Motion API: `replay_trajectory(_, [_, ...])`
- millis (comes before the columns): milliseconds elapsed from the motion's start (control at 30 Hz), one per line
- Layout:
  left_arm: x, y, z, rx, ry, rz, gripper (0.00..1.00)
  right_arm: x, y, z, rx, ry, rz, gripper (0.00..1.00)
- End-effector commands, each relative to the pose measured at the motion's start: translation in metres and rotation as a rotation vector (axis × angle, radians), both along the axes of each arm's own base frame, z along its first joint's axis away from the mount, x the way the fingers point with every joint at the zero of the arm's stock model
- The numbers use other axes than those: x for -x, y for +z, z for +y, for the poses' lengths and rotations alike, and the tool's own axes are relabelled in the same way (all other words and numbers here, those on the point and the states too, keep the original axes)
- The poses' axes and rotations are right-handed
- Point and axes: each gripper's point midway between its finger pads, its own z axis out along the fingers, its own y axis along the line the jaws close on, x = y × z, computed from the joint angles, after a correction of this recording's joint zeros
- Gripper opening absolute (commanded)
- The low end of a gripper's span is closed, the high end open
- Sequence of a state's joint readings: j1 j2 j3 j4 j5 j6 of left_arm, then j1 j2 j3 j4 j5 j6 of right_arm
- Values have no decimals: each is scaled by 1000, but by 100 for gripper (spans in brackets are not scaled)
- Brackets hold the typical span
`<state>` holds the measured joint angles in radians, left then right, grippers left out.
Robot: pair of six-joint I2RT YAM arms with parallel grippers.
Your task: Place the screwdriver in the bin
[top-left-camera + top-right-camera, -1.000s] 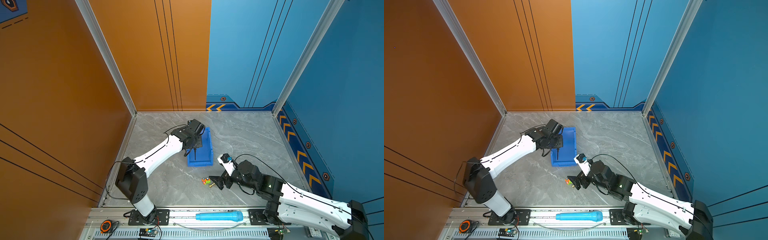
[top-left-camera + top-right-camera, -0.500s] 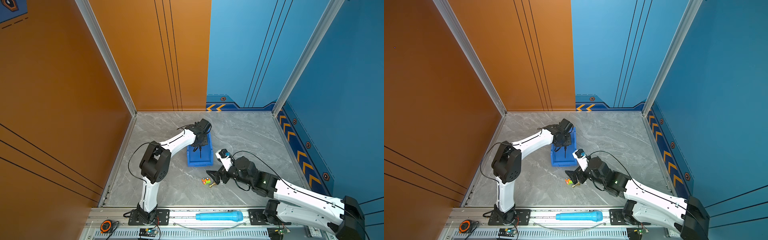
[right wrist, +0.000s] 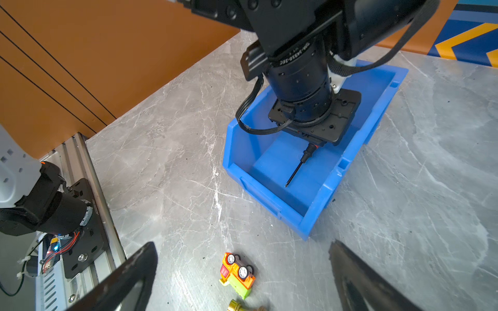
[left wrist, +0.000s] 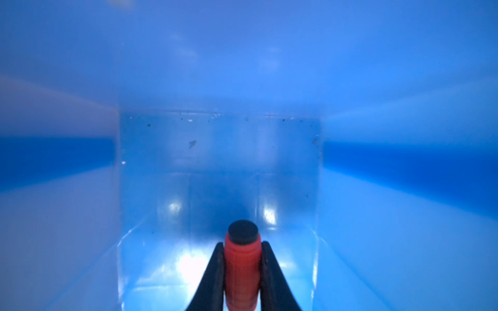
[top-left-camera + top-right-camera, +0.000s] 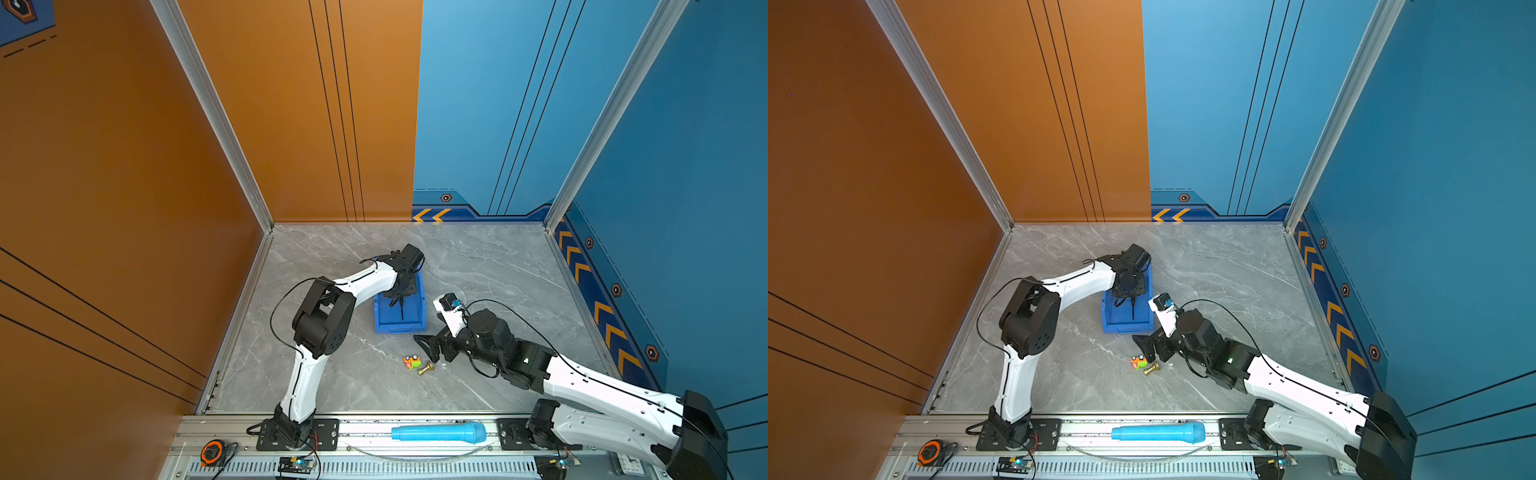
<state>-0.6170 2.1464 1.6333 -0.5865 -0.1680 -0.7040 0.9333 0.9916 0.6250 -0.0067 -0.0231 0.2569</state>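
Only the left wrist view shows us the ribbed red-orange handle of the slim screwdriver, pinched by the left end effector. The right wrist view adds its thin black shaft inside the bright blue plastic bin, midway across the grey tabletop. The right end effector stands spread.

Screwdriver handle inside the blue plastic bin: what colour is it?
Red-orange, with a black end cap; the slim screwdriver shows best in the left wrist view.
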Motion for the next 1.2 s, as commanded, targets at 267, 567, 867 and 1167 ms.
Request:
replay_trajectory(267, [-1, -9, 6, -19, 27, -12, 20, 2, 6, -14, -27, -27, -10, 100])
replay_trajectory(567, [-4, 30, 1, 8, -2, -83, 46, 2, 18, -29, -40, -58, -47, 100])
replay_trajectory(867, [31, 106, -2, 65, -87, -167, 91, -5, 19, -54, 6, -160, -78, 100])
replay_trajectory(1167, [113, 177, 40, 36, -171, -290, 98, -25, 27, -108, -42, -396, -103, 100])
